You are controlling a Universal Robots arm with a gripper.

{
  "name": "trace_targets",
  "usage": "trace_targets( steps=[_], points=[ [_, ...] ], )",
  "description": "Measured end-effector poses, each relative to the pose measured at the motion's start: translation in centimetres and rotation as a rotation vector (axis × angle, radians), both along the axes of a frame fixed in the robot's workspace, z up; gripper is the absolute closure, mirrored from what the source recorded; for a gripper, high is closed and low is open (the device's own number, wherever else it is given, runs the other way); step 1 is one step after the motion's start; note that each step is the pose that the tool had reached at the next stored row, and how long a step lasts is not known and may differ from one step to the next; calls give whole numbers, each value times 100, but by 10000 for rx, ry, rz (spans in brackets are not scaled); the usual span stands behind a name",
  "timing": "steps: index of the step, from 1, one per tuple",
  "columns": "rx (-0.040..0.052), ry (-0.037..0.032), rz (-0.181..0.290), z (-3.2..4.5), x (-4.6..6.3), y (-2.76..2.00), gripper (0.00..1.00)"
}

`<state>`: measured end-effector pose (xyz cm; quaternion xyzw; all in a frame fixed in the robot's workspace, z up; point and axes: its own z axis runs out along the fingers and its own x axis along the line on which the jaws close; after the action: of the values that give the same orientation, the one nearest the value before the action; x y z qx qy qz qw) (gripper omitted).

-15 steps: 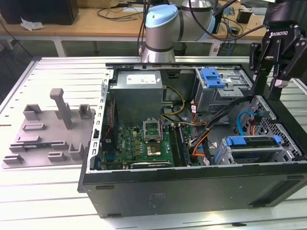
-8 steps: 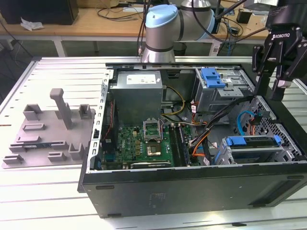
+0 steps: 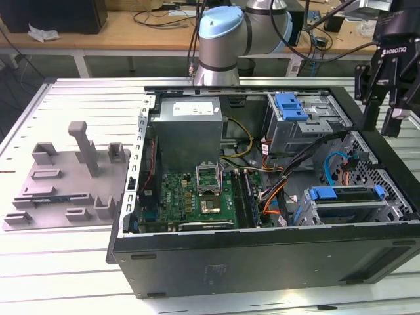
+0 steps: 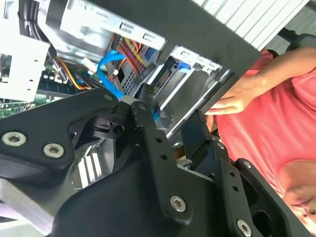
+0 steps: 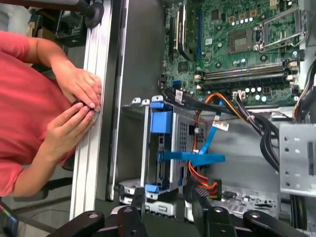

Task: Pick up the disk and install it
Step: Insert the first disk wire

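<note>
Blue-framed disk (image 3: 344, 195) sits inside the computer case (image 3: 262, 252), in the drive cage (image 3: 341, 213) against the case's near wall, toward the exterior view's right. Its long axis runs along that wall. Gripper (image 3: 379, 126) hangs above the case's end on the exterior view's right, fingers apart, nothing held. So the disk is below the gripper and further into the case. My read: it looks seated in the cage, but I can't confirm it's latched. Also in the case: motherboard (image 3: 197, 190), power supply (image 3: 190, 131), cable bundles, and a second cage with a blue bracket (image 3: 292, 105) on top.

Second wrist view: gripper (image 4: 170, 106) open and empty, looking into the case past its black wall. Blue cable (image 4: 111, 69) loops inside the case. A person's hand (image 4: 237, 96) rests just outside that wall.

First wrist view: gripper (image 5: 167, 197) spread and empty. Disk (image 5: 160, 123) is in its cage in line with the finger gap, just inside the case's side wall, one short end facing the gripper. Two hands (image 5: 79, 106) rest on the table edge (image 5: 91, 163) outside that wall.
</note>
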<state>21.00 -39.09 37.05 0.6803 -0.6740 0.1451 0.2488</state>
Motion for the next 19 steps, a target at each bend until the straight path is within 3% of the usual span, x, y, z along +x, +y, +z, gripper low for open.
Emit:
trace_targets(
  steps=[5, 10, 15, 17, 19],
  points=[
    [-22, -9, -144, -86, 10, 24, 49],
    [-70, -15, -188, -94, 10, 25, 49],
    [-73, -100, -843, -111, 10, 26, 49],
    [-73, -174, -972, -116, 10, 25, 49],
    [-61, -376, -997, -125, 9, 25, 49]
  ],
)
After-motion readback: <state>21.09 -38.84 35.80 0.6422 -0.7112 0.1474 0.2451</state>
